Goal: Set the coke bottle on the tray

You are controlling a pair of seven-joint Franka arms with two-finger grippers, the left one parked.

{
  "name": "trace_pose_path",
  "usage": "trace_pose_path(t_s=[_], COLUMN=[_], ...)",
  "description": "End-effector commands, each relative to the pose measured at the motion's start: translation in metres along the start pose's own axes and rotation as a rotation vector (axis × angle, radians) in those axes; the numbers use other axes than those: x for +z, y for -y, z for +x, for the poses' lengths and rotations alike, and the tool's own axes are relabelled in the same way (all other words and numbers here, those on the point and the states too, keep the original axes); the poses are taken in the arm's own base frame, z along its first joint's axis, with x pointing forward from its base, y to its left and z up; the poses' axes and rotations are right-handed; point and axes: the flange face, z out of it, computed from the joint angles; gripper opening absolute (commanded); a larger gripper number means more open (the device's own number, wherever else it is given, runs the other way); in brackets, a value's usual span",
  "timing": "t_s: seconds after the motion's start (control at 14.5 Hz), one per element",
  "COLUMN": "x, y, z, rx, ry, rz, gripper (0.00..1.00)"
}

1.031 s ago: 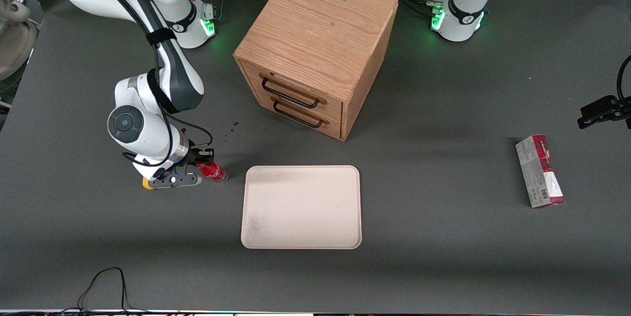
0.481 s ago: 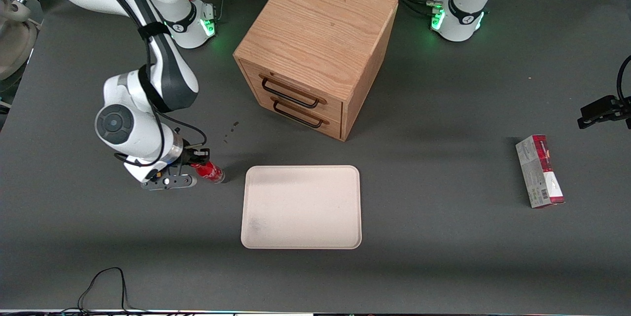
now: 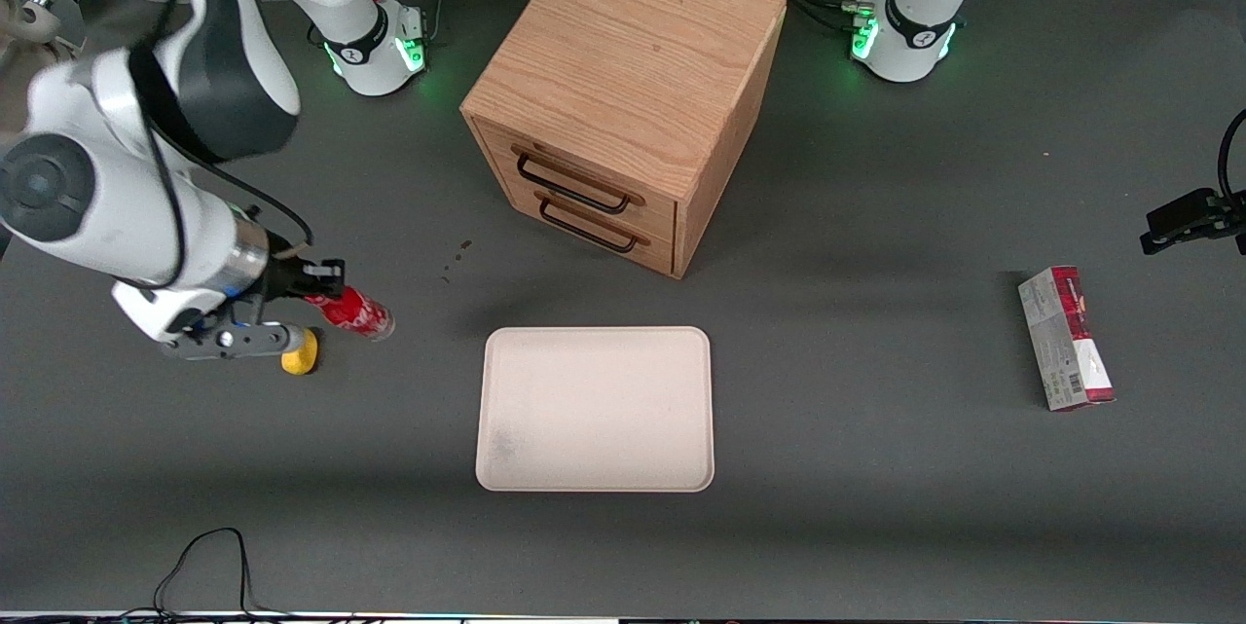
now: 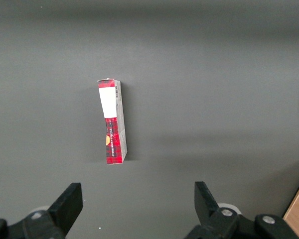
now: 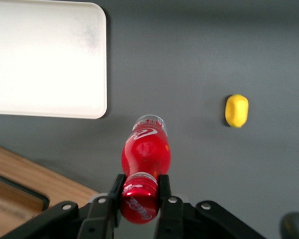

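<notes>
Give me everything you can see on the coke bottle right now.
The coke bottle is small, red-bodied with white lettering, a red cap and a clear base, and looks like plastic. The gripper is shut on it at the neck just below the cap, one finger on each side. It hangs lifted off the table, base pointing away from the gripper, apparently touching nothing else. It is toward the working arm's end of the table, not yet over the tray, with the yellow lump on the table nearby.
</notes>
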Motion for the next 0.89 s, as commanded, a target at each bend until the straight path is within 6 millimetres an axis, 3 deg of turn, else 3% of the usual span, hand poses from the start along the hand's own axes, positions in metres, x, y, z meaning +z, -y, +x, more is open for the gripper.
trace_pose_path(t_s=[0.0,0.28,0.41,0.55,0.83], x=[-0.053,-0.079,-0.084,-0.063,-0.054], y=[0.002,0.01,0.026,0.049,0.076], z=[-0.013,-0.015,0.003,0.024,0.047], rx=[0.006,-0.019,-0.041,-0.072,-0.102], ry=[-0.006,-0.052,-0.094,-0.092,-0.169], rz=[0.01,0.02,0.025,0.032,0.05], gripper=[0.0,0.0,0.0,0.0,0.0])
